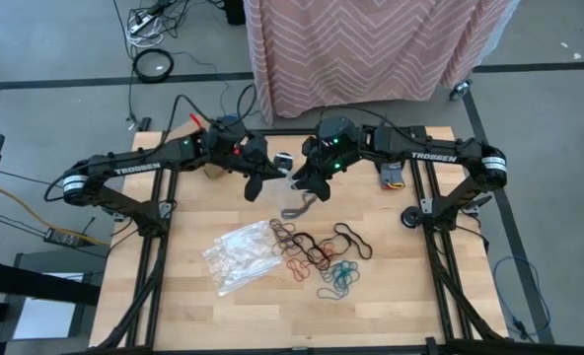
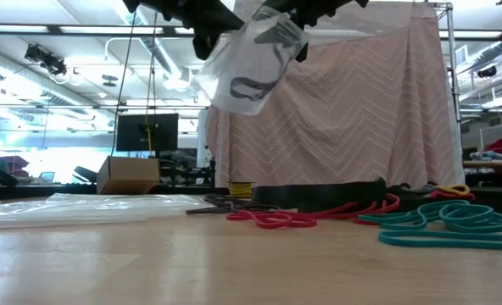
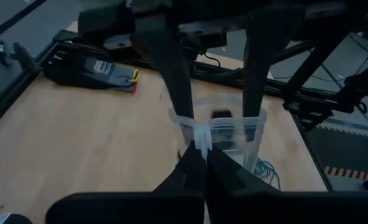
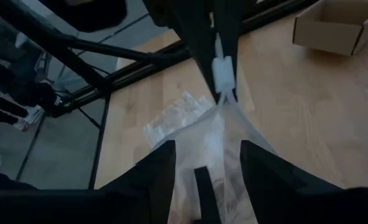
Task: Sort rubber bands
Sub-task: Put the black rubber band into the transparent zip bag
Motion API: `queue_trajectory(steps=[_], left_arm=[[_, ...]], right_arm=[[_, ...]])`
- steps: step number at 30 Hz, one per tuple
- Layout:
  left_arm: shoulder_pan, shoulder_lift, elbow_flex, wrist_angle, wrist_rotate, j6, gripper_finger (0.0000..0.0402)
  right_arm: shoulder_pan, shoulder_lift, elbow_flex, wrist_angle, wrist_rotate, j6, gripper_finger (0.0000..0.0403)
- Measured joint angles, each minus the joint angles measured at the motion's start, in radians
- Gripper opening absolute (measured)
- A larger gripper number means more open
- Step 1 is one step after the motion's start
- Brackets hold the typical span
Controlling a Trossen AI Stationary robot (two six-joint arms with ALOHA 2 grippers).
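Bagging step: both arms hold one clear bag (image 2: 249, 59) aloft at the table's far middle.

Left gripper (image 3: 204, 152) pinches its rim closed-fingered; right gripper (image 4: 202, 158) spreads its mouth. The rubber bands (image 1: 322, 251) lie below, nearer; next, likely pick one.

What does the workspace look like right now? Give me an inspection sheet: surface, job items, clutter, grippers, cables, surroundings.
Surface: wooden table, bare at the near edge.
Job's things: rubber bands loose in a heap at mid table, black, red and teal; one black band shows inside the clear bag held up in the air.
Clutter: pile of clear plastic bags beside the bands.
Grippers: left gripper shut on the clear bag's rim; right gripper open, fingers spreading the bag's mouth.
Cables: loose cords on the floor behind the table.
Surroundings: pink patterned cloth behind the table; cardboard box on the table's far left.
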Motion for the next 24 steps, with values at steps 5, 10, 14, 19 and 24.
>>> queue_trajectory(steps=[5,10,14,19,24], left_arm=[[0.001,-0.003,0.0,-0.016,-0.015,0.018,0.0],[0.018,-0.039,0.0,-0.086,-0.056,0.045,0.0],[0.054,-0.127,0.0,-0.105,-0.083,0.052,0.0],[0.085,-0.245,0.0,-0.106,-0.125,0.05,0.0],[0.085,-0.308,0.0,-0.114,-0.155,0.041,0.0]], right_arm=[[-0.017,-0.044,0.0,-0.036,-0.006,0.001,0.0169],[-0.03,-0.117,0.0,-0.177,0.016,0.008,0.0169],[-0.015,-0.16,-0.005,-0.381,0.141,-0.012,0.0165],[0.033,-0.189,-0.108,-0.405,0.22,0.005,0.0165],[0.064,-0.182,-0.285,-0.328,0.248,0.062,0.0164]])
